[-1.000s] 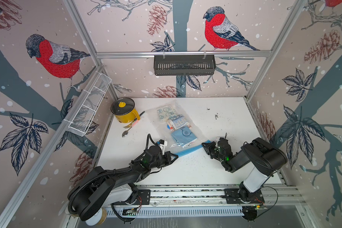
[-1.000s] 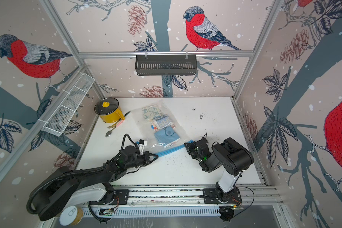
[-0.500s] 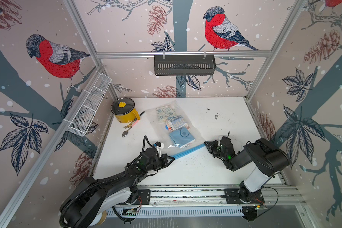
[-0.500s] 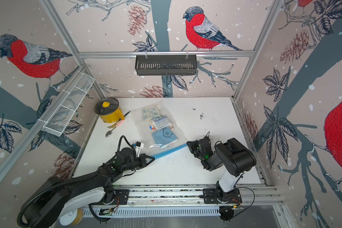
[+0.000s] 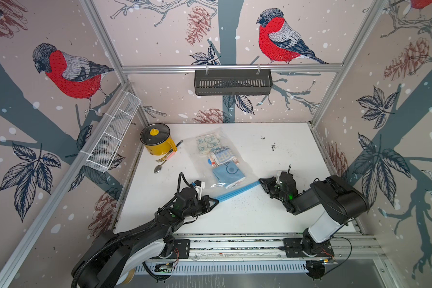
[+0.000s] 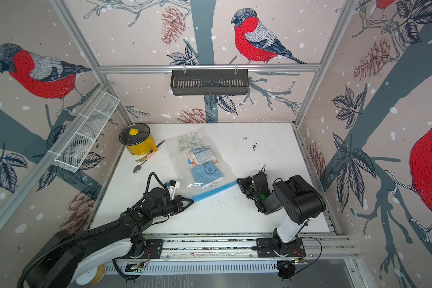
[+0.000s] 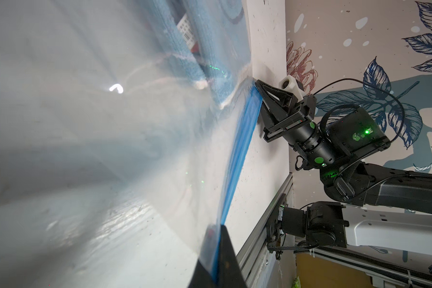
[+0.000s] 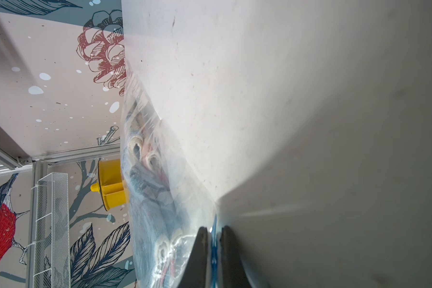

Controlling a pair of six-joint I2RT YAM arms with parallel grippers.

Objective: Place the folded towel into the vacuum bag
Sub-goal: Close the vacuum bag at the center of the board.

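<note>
The left gripper point(image 5: 216, 199) and right gripper point(image 5: 260, 181) pinch the blue zip strip point(image 5: 237, 190), taut between their fingers, on the clear crinkly plastic vacuum bag point(image 5: 197, 162).

Left arm point(image 5: 145, 232) reaches low from its rail base, forearm stretched out and angled toward the table middle. Left gripper point(image 5: 216, 199) lies near the surface in both top views point(image 6: 191, 200), jaws pinched together on one end of the blue zip strip point(image 5: 237, 190) of the vacuum bag point(image 5: 245, 167); the left wrist view shows the strip clamped between the dark fingers point(image 7: 228, 259). Right arm point(image 5: 334, 199) is folded, elbow up, wrist bent down and inward. Right gripper point(image 5: 261, 180) is low too point(image 6: 238, 181), jaws closed on the strip's other end point(image 8: 213, 249).
</note>
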